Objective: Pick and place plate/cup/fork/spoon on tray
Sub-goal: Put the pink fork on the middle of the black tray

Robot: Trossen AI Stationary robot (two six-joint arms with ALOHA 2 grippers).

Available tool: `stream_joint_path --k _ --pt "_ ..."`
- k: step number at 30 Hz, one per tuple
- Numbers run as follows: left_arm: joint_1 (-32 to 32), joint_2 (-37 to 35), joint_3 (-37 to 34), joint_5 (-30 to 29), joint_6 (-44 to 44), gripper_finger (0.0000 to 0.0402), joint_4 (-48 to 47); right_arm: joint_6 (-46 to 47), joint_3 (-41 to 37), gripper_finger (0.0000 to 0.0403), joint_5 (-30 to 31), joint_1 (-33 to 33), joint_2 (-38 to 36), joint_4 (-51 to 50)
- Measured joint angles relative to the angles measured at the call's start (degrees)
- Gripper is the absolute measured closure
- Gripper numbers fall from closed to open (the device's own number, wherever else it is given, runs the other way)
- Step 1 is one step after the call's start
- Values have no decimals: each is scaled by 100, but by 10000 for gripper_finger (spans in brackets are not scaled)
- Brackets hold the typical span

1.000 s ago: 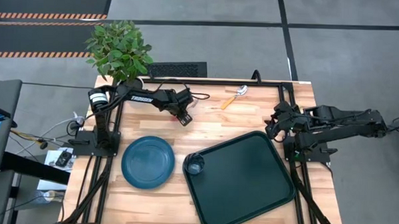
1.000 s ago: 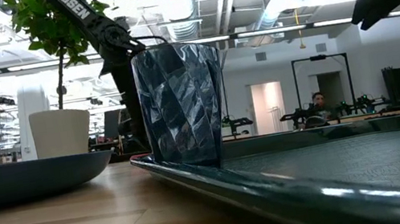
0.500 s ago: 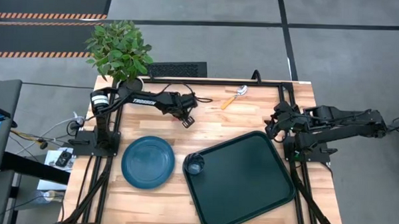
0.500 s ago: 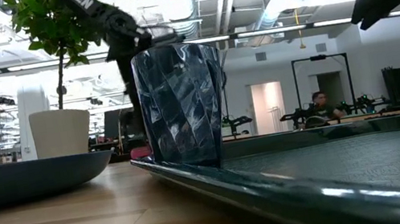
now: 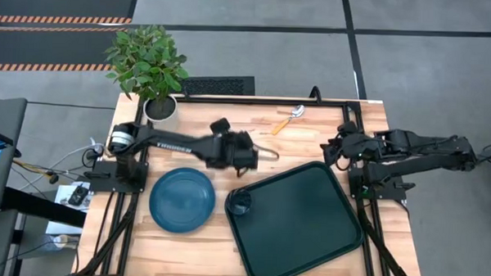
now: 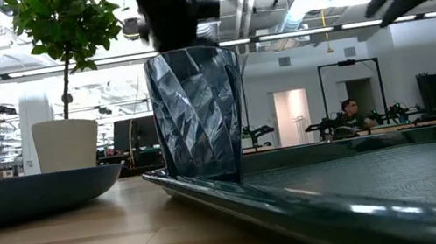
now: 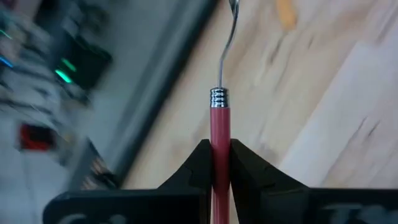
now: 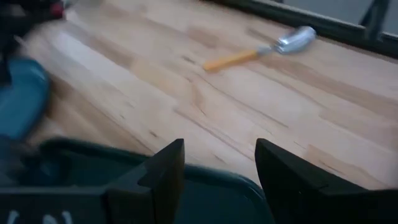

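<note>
1. Red-pink fork (image 7: 220, 155) handle sits pinched between the left gripper's (image 7: 216, 163) two dark fingers; the slim silver neck runs forward from the grip, prongs out of frame. High view puts the left gripper (image 5: 247, 152) over bare wood, just beyond the tray's (image 5: 308, 230) far-left corner.
2. Step in hand, as I read it: fork lifted, to be laid back on the bare wood. Next move calls for bringing it toward the right gripper, lowering it to the wood beyond the tray's far edge, and opening the fingers so the right gripper can take it.
3. Cup (image 5: 240, 203) already stands inside the tray at its left edge; the fork should land clear of it.
4. Plate (image 5: 182, 199) lies on the table, left of the tray, not yet placed.
5. Spoon (image 5: 287, 120) lies on the wood at the far edge, also not yet placed.
6. Right gripper (image 8: 216, 167) hangs spread and empty above the tray's far-right corner, waiting.
7. Potted plant (image 5: 148, 67) at the far-left corner, well apart.
</note>
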Motion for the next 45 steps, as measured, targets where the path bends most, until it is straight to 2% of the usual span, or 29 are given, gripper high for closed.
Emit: stream_joint_path --k 5,9,14,19,26,37,45 --pt "-757 21 138 -1322 271 385 62 -32 0 182 -90 -175 2 1118" --pt "-1156 33 138 -2269 913 385 195 -114 0 182 -662 -359 85 2095" --pt "-1440 33 138 -3408 2733 385 934 -282 4 182 -1703 -539 433 3365" --pt "-1464 33 138 -3938 4471 385 1624 -289 0 182 -2462 -594 978 4116" --pt "-1491 33 138 -4001 5361 385 1576 -336 -2 182 -2836 -598 1382 4594" --pt "-1508 33 138 -3999 5629 385 1174 -415 0 182 -2912 -967 1193 4733" --pt "-1505 33 138 -3997 5607 385 1194 -295 -2 182 -3472 -1204 1814 5020"
